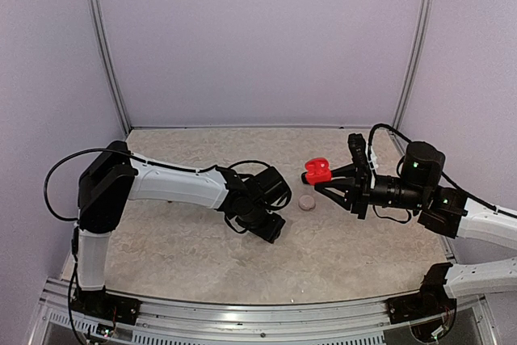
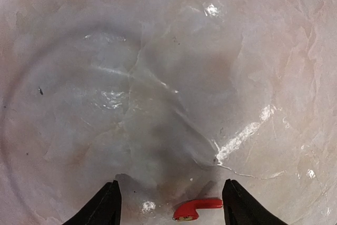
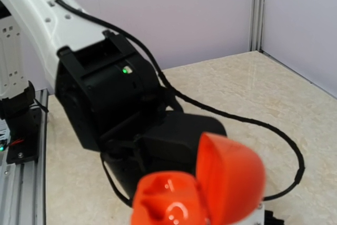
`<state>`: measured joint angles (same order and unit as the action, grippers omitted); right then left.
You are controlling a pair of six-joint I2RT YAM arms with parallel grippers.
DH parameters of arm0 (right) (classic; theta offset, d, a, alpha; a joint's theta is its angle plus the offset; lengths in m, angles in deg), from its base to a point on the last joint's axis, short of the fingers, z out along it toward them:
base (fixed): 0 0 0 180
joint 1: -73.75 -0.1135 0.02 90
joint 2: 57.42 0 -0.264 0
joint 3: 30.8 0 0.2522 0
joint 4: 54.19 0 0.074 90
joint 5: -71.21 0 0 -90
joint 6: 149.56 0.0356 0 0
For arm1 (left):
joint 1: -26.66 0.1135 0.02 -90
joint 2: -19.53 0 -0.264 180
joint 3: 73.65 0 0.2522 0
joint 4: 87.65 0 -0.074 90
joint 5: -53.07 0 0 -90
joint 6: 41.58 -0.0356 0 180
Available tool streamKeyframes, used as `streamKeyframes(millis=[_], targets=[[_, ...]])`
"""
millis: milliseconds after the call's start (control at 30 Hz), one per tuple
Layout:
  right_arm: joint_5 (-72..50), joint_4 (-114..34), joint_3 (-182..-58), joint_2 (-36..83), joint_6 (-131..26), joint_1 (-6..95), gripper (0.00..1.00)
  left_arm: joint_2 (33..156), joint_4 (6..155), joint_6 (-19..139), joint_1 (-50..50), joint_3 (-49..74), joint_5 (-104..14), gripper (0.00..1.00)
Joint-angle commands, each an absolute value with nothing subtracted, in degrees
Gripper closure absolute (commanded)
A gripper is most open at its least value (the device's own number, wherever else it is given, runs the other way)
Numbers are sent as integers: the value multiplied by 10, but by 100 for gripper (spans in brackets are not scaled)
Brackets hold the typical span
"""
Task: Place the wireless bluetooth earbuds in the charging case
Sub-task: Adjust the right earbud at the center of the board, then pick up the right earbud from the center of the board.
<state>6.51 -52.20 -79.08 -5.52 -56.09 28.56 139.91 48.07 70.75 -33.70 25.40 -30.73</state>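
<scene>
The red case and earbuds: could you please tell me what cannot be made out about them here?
- red case, right wrist view: blurred and cut by the bottom edge, so its sockets cannot be read.
- red earbud, top view: hidden beneath the left hand.
- pale round case, top view: too small to tell open from shut.

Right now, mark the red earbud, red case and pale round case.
red earbud (image 2: 202, 204): left wrist view, its stem.
red case (image 1: 317, 170): top view, its middle.
pale round case (image 1: 307, 203): top view, its top.

pale lilac walls (image 1: 258, 38) with silvery corner posts (image 1: 107, 54) around a glossy beige marbled tabletop (image 1: 186, 256)
</scene>
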Motion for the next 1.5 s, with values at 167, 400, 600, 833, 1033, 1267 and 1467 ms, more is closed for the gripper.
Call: streamKeyframes(millis=[167, 400, 600, 833, 1033, 1267, 1467], targets=[[71, -522, -795, -57, -563, 293, 91, 1394, 457, 693, -344, 228, -298, 34], [69, -521, -795, -57, -564, 293, 91, 1383, 444, 683, -345, 206, -288, 35], [70, -521, -795, -57, -563, 293, 91, 1346, 433, 667, -340, 177, -282, 40], [73, -524, -796, -53, -563, 292, 91, 1326, 432, 643, -335, 192, -319, 44], [72, -519, -798, -55, -565, 293, 91, 1339, 408, 618, -326, 249, -364, 49], [67, -513, -798, -63, -567, 293, 91, 1379, 380, 620, -322, 289, -366, 55], [64, -511, -795, -67, -568, 293, 91, 1397, 378, 618, -323, 297, -378, 61]])
